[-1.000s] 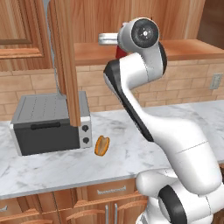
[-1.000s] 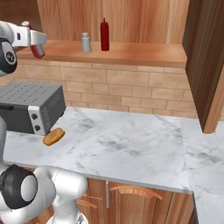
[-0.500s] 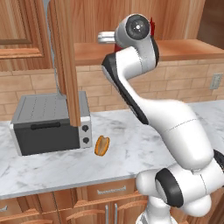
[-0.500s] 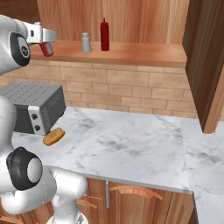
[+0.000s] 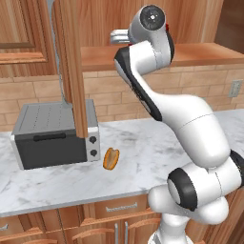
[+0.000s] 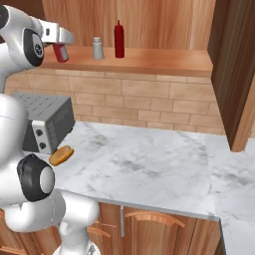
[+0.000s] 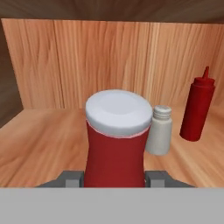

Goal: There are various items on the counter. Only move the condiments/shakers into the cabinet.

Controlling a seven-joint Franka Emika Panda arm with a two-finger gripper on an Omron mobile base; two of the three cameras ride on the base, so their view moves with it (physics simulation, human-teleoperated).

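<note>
Gripper [image 6: 61,46] clamped tight on a red bottle with a white flat end [image 7: 117,140]; in the hand view the two dark fingertips [image 7: 70,178] sit either side of the bottle's lower body, bottle fills the middle, white end facing the camera. In the right base view the held bottle [image 6: 60,52] hangs from the gripper tilted, over the left end of the wooden shelf [image 6: 149,59] of the cabinet; cannot tell if it touches the shelf board.

Landmark: the grey shaker [image 6: 98,48]. It stands upright on the shelf, to the right of the held bottle in the right base view, near but apart. In the hand view the shaker [image 7: 159,130] is just behind the held bottle on its right, partly covered by it. Second red bottle [image 6: 119,39], slim with pointed nozzle, upright on the shelf just right of the shaker, close, not touching; also seen in hand view [image 7: 197,106], right of the shaker, against the wooden back wall.

Well below the shaker: white marble counter [image 6: 149,164]. Orange-brown bun [image 5: 110,158] lies on it, down-left of the shaker, just beside the front right corner of the grey toaster oven [image 5: 52,135]. Cabinet door [image 5: 72,62] stands open edge-on in front of the oven in the left base view.
</note>
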